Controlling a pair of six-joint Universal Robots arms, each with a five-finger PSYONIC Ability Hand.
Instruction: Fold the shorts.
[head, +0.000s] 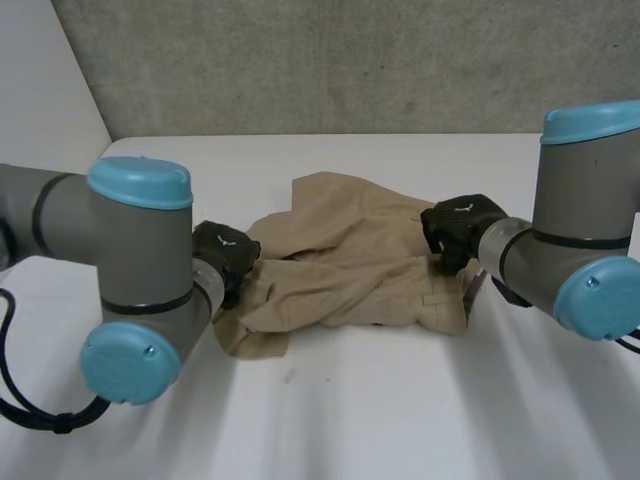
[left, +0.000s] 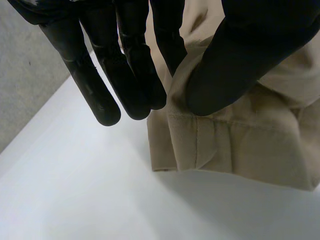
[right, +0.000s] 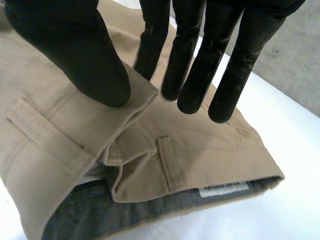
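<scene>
Head view: tan shorts (head: 350, 260) lie rumpled mid-surface (head: 400, 420), between our two arms. Left hand (head: 226, 256) sits at one end of the cloth and right hand (head: 462, 226) at the waistband end.

Left wrist view: thumb and one finger pinch a stitched hem edge. The other fingers hang straight, off the cloth.

Right wrist view: thumb clamps a doubled waistband edge against a finger, just beside a belt loop (right: 168, 167).

We judge the fabric light, soft woven cotton: limp, creases easily, not slippery, nothing fragile. Waistband and hems look the thickest and stiffest, so they're the best pinch points. Mid-panel grabs would likely just bunch.

Grey lining (right: 90, 215) shows inside the waistband, carrying a small white label (right: 223, 188). Its print is too small for us to read.
</scene>
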